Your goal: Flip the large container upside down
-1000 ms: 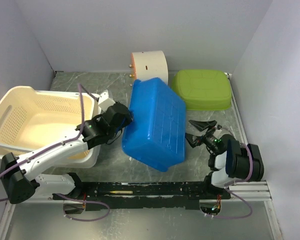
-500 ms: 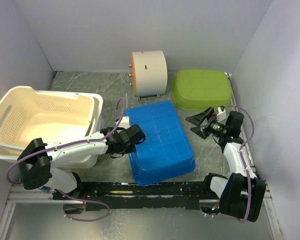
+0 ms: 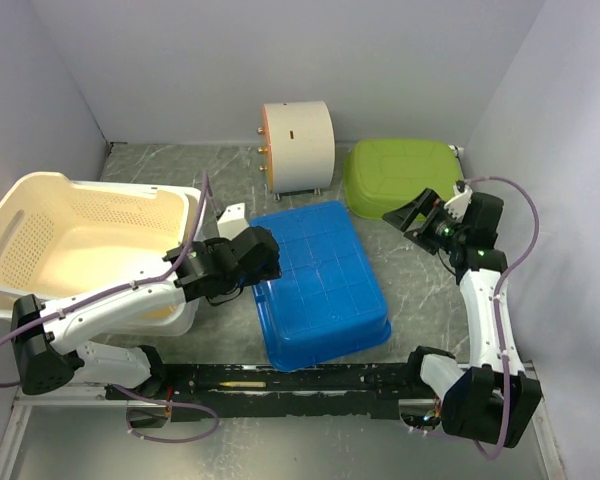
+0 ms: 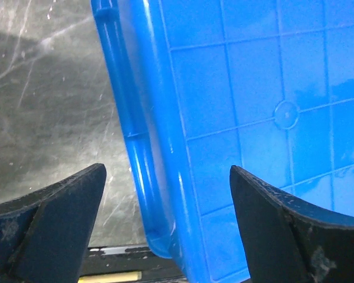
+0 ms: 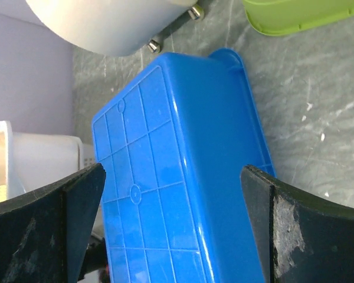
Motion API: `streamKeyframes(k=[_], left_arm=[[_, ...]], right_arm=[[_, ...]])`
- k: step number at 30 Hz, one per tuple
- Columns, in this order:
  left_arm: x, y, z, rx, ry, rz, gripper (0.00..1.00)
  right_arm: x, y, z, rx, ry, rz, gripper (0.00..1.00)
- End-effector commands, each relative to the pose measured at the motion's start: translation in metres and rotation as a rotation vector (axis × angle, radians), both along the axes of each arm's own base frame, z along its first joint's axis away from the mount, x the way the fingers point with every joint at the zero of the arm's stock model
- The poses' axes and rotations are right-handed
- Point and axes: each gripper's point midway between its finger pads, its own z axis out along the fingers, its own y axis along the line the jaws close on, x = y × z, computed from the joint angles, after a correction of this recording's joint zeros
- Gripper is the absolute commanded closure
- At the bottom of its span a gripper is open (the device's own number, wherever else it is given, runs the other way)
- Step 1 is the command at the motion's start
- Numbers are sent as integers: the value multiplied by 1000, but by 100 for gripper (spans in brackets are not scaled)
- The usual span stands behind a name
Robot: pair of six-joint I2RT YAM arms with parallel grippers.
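Observation:
The large container is a blue rectangular tub lying bottom-up on the table's middle, its gridded base facing up. It fills only part of the left wrist view and the right wrist view. My left gripper sits at the tub's left long edge, open, with its jaws straddling the rim without touching it. To the tub's right my right gripper hangs open, raised, near the green tub. It looks down on the blue base with nothing between its fingers.
A cream perforated basket stands at the left, close to my left arm. A white cylinder lies on its side at the back, and an upturned green tub at the back right. Walls close three sides. A black rail runs along the front.
The blue tub dropped from standing tilted on its edge to lying flat, bottom-up. My left gripper opened and released it. My right arm lifted and swung back toward the green tub.

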Motion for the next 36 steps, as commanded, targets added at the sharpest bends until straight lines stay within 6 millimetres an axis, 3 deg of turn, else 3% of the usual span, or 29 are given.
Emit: streamKeyframes(k=[1, 4, 8, 12, 15, 24, 27, 36], left_arm=[[22, -4, 13, -36, -80, 64, 3], [31, -14, 8, -45, -115, 38, 4], [41, -22, -2, -75, -88, 24, 5], [43, -18, -32, -74, 29, 29, 7], [39, -26, -49, -109, 67, -29, 8], [23, -102, -51, -285, 111, -406, 11], [16, -117, -55, -291, 134, -460, 12], [-8, -170, -65, -311, 171, -579, 14]], right_arm=[[7, 11, 7, -158, -20, 5, 0], [13, 31, 4, -253, -20, 33, 0], [23, 37, -18, -292, 34, 71, 0], [27, 53, -39, -269, 74, 170, 0], [28, 63, -51, -294, 103, 222, 0], [14, 71, -73, -261, 186, 217, 0], [5, 63, -72, -280, 203, 181, 0], [-6, 12, -63, -454, 240, -63, 0]])
